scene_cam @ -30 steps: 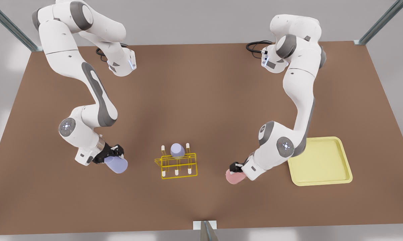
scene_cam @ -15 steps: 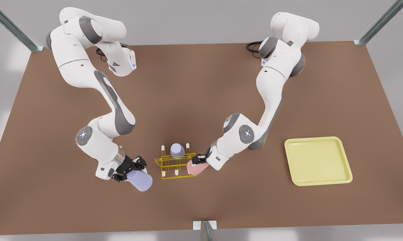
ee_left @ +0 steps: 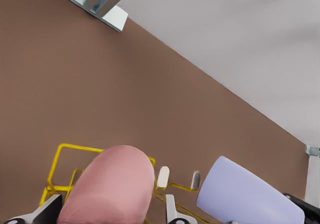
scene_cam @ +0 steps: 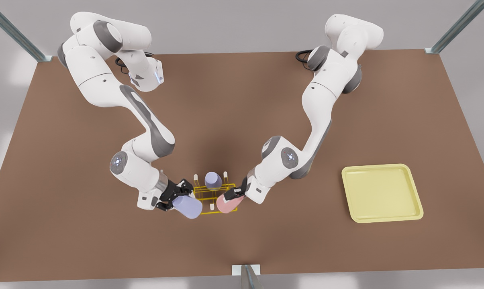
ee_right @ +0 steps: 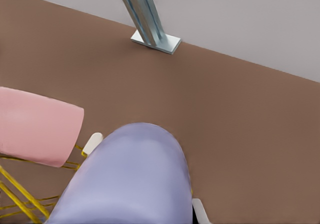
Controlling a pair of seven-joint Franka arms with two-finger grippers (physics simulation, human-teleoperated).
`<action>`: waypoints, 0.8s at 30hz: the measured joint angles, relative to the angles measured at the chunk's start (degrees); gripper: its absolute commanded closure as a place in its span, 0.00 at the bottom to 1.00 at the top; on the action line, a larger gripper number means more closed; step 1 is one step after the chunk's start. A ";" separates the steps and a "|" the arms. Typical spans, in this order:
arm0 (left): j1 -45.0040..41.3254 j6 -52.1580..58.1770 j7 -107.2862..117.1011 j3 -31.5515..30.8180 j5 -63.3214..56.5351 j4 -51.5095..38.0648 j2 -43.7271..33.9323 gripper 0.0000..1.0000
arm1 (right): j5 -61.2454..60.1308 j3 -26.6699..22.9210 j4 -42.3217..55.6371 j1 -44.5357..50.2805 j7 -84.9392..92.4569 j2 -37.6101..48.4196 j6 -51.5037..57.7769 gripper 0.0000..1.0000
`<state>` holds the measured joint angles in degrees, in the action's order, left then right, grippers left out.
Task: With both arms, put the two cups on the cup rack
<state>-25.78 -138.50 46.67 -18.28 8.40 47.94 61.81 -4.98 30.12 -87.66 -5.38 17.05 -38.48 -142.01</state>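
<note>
My left tool (scene_cam: 234, 194) clamps the pink cup (scene_cam: 227, 204), my right tool (scene_cam: 176, 195) the lavender cup (scene_cam: 188, 207), both at the rack (scene_cam: 214, 198); next, I'd seat each over a free peg.

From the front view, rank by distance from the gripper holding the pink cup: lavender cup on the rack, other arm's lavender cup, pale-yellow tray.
From the left gripper, shut on the pale pink cup:
1. Lavender cup on the yellow wire rack, just beside.
2. Held lavender cup, across the rack.
3. Pale-yellow square tray, far at the view's right.

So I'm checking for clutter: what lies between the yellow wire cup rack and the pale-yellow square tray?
Bare brown table, apart from the left gripper holding the pale pink cup at the yellow wire rack, seen in the front view.
</note>
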 measured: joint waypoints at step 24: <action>29.08 53.73 -25.02 3.82 -10.44 32.42 -44.37 0.00 | 13.35 -10.43 23.92 -9.04 -4.91 9.40 45.25 0.00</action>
<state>3.30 -84.78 21.64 -14.46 -2.04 80.36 17.44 8.37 19.68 -63.74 -14.42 12.14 -29.08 -96.76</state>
